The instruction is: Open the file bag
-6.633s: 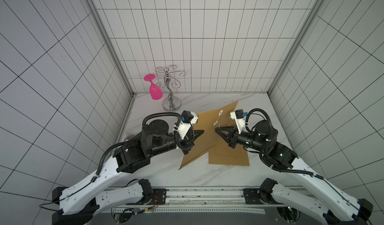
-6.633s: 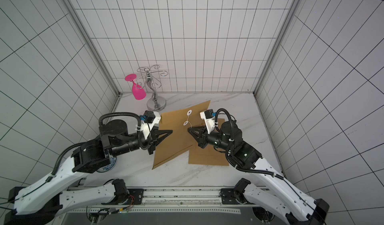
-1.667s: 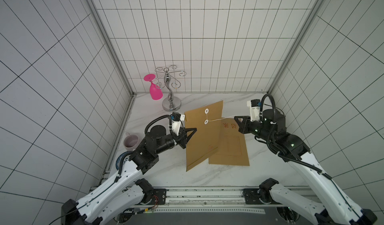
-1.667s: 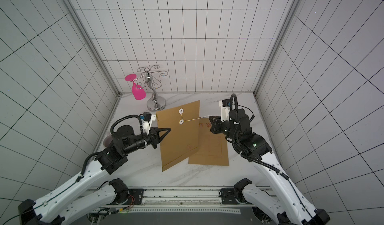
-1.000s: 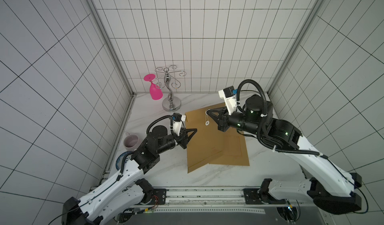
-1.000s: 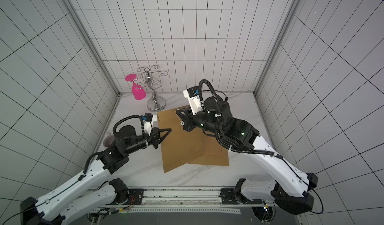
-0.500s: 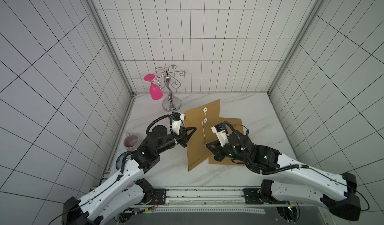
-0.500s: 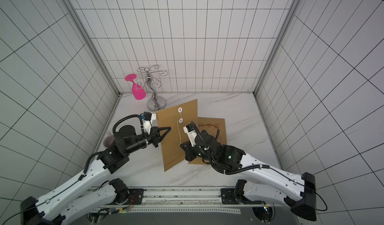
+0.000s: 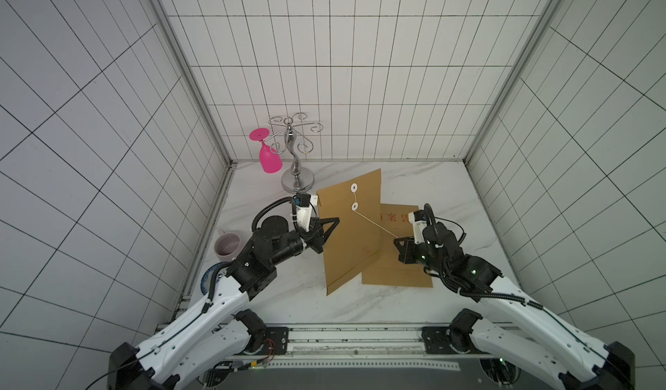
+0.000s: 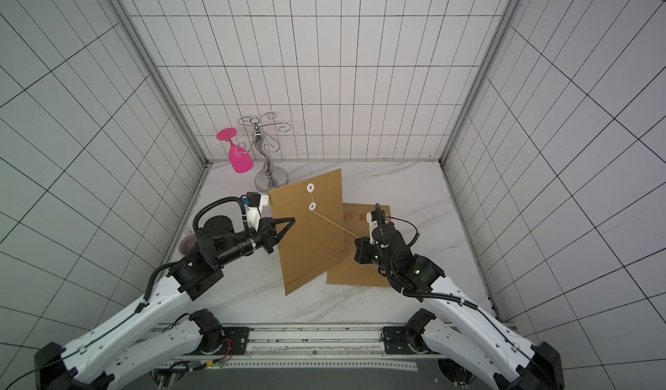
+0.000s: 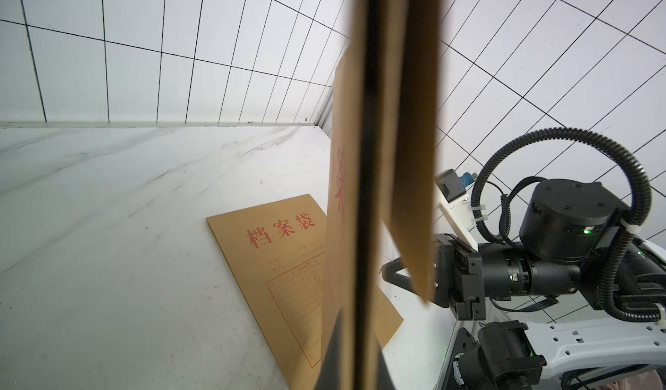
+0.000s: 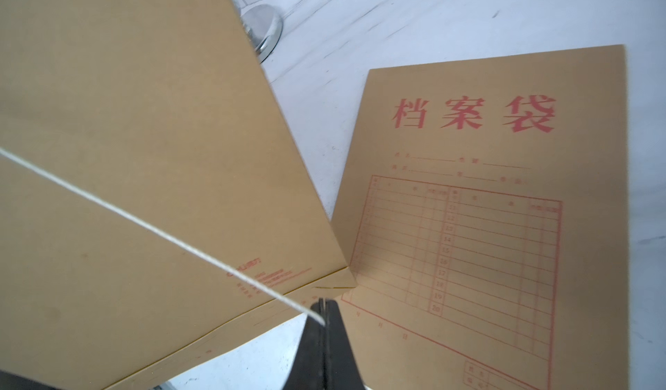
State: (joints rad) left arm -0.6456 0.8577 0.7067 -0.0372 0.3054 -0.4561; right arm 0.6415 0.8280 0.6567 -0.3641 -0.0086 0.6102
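Rightward, clear of the file bag (image 9: 351,240), is where the right gripper (image 9: 397,243) has swung in the last half second, drawing the white string (image 9: 376,225) into a straight line from the bag's lower button (image 9: 354,206). Well left of that bag, a mug (image 9: 227,249) sits by the wall. Behind the bag's left corner, a pink glass (image 9: 268,156) hangs upside down on a metal stand (image 9: 296,175). The left gripper (image 9: 331,226) is clamped on the bag's left edge, holding it tilted up off the table (image 9: 288,298). A second bag (image 9: 396,273) lies flat, partly under the raised bag's right side. Just right of the raised bag, the right gripper's jaws are pinched together on the string's end.
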